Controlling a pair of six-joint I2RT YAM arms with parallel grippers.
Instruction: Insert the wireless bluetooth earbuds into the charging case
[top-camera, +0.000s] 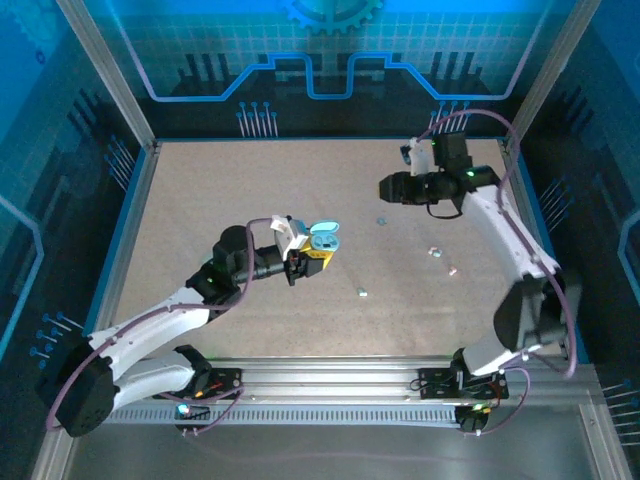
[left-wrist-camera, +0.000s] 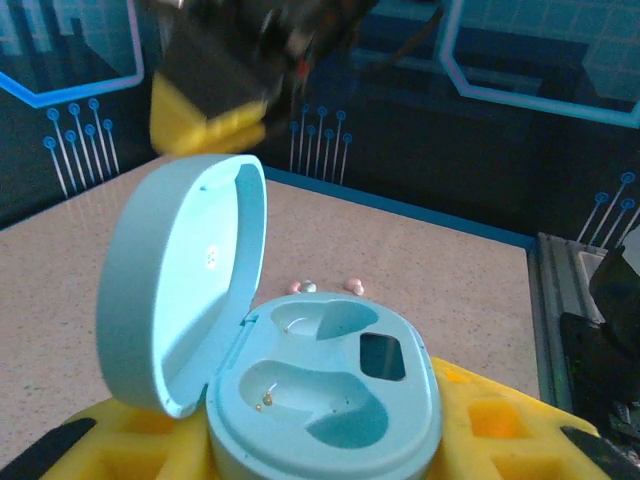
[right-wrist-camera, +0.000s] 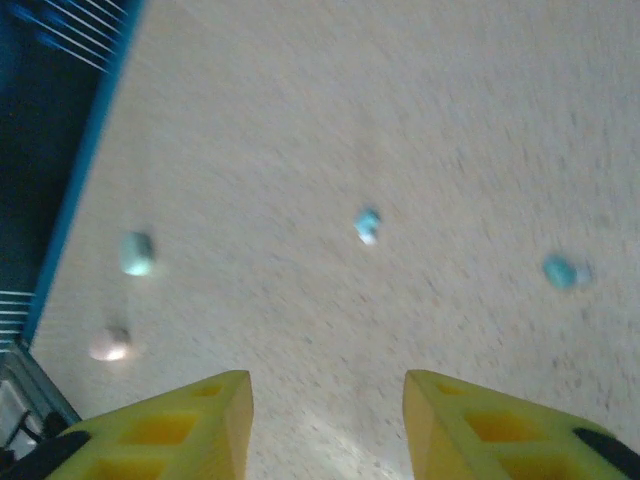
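Right gripper (right-wrist-camera: 328, 410): fingers parted, nothing between them, above the table (right-wrist-camera: 400, 100), with loose earbuds (right-wrist-camera: 367, 224) scattered ahead. Left gripper (top-camera: 305, 258): clamped on the case (left-wrist-camera: 325, 400), lid up, both wells empty. Handling: centre the fingers over one blue bud, descend straight and pinch lightly, since a piece this small and glossy would likely squirt free.

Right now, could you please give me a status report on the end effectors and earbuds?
Left end effector shut on open charging case, wells empty. Right end effector open over table. Earbuds loose on it, unobstructed.
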